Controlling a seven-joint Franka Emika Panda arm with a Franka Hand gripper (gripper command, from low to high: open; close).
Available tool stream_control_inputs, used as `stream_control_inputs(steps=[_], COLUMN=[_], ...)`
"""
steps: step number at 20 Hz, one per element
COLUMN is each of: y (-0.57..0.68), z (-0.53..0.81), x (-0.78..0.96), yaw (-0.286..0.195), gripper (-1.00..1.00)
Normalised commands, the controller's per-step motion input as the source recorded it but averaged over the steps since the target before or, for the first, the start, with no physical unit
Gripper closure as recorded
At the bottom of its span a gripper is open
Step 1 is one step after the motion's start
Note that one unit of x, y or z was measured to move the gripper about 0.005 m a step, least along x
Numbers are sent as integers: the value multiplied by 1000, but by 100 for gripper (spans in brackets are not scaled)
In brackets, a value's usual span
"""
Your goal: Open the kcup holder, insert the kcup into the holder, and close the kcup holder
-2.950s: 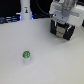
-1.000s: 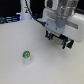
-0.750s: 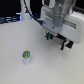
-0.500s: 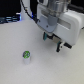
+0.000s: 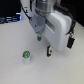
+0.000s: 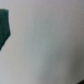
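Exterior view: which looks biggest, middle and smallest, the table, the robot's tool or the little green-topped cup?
1. The white table, by far.
2. The tool, pale and boxy; it may be nearer the camera, so it could look oversized.
3. The kcup, clearly smallest.

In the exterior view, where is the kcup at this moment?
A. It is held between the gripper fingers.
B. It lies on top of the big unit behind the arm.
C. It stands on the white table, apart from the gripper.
C: the kcup stands upright on the white table, with bare surface between it and the gripper, which is nearer the kcup holder.
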Motion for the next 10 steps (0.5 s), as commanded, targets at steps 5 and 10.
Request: stream_control_inputs(steps=[5, 10], y=[-384, -396], z=[-2, -83], x=[-104, -141], yaw=[-318, -313], gripper=[-100, -100])
